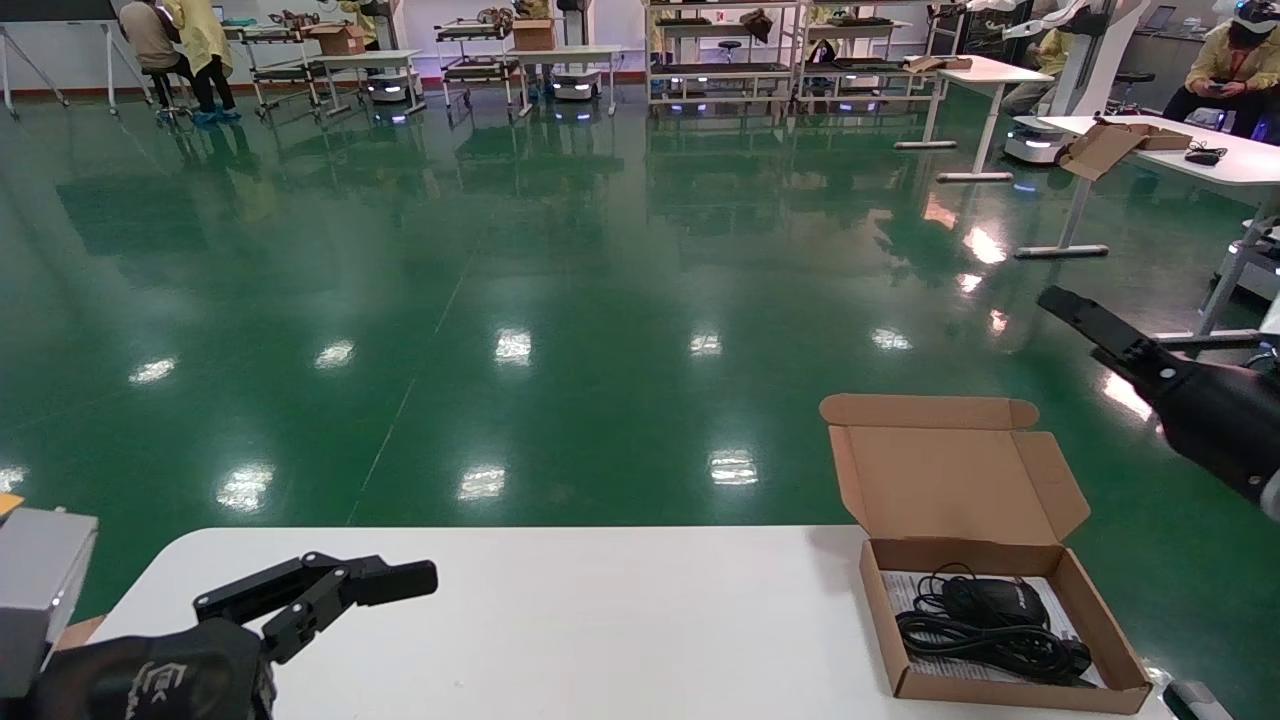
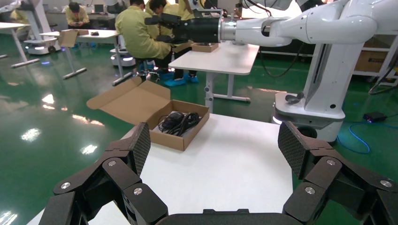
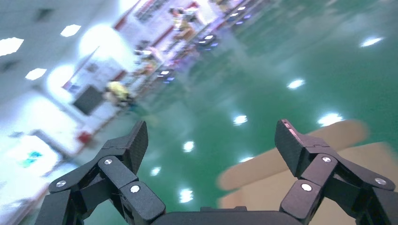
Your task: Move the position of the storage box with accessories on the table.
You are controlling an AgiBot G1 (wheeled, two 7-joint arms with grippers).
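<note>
The box sits open at the table's right end, lid flap raised toward the far side. Inside lie the power adapter with its bundled cables, on top of a paper sheet.

The right gripper hangs in the air above and to the right of the box, well apart from it, fingers spread wide with nothing between them; the lid shows blurred beyond them.

The left gripper hangs high over the table's left end, far from the box, its fingers also spread and empty, facing the box across the bare tabletop.
</note>
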